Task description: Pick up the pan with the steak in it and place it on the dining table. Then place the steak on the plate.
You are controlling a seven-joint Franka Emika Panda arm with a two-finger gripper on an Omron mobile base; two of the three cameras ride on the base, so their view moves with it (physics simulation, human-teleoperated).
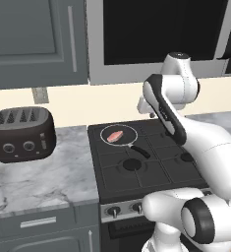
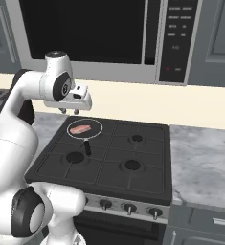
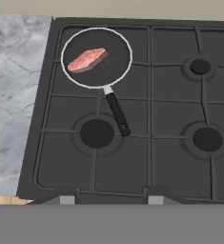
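Note:
The black pan (image 3: 116, 64) with its pale rim sits on the stove's back left burner, handle (image 3: 117, 112) pointing toward the front. The pinkish steak (image 3: 87, 59) lies inside it. The base views show the same pan (image 1: 127, 130) (image 2: 93, 125) and steak (image 1: 115, 136) (image 2: 80, 128). My gripper (image 2: 68, 111) (image 1: 144, 111) hangs above and in front of the pan, pointing down, apart from it. Its fingertips (image 3: 68, 198) stand open with nothing between them. The dining table and the plate are out of view.
The black stove (image 1: 151, 170) has several burners and knobs along its front. A dark toaster (image 1: 21, 134) stands on the marble counter (image 1: 43, 179) to the left. More counter (image 2: 205, 162) lies to the right. A microwave (image 2: 85, 28) hangs above the stove.

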